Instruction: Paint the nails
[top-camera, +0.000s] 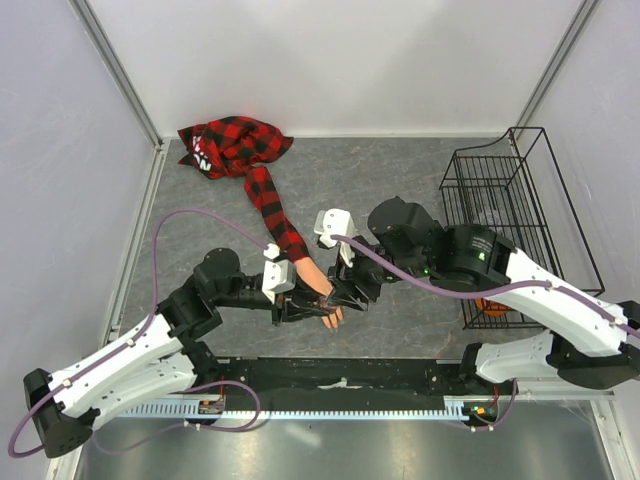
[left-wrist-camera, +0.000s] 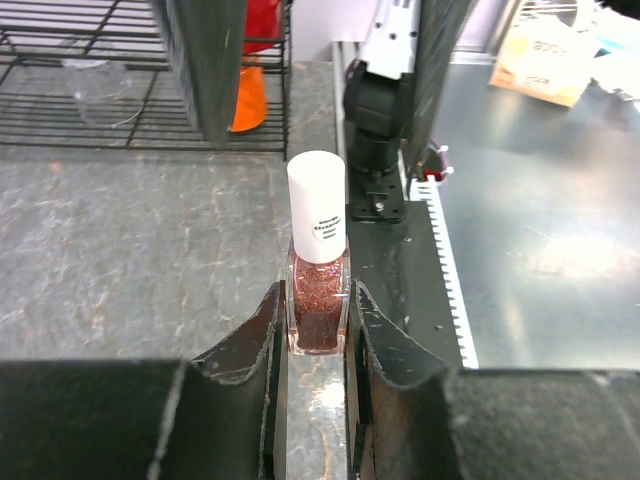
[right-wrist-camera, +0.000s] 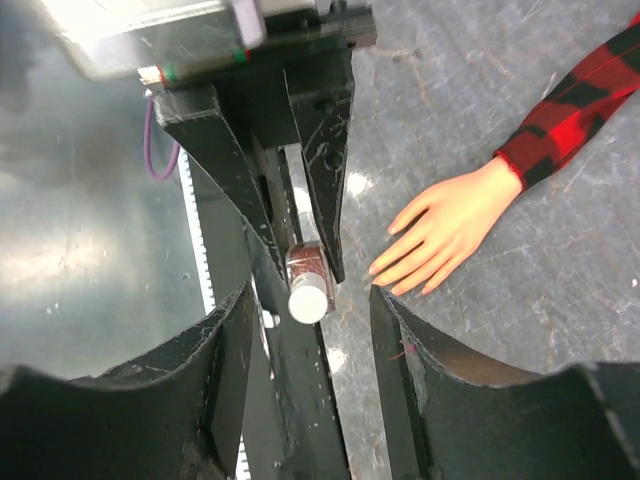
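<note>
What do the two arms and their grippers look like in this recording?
The left arm and right arm have white links with black joint housings. A purple cable runs along each. The left gripper and right gripper each have two black, tapered, scuffed fingers.

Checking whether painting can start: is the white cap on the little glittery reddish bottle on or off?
On. The white cylindrical cap sits on the small glittery reddish bottle, clamped in the left claw.
</note>
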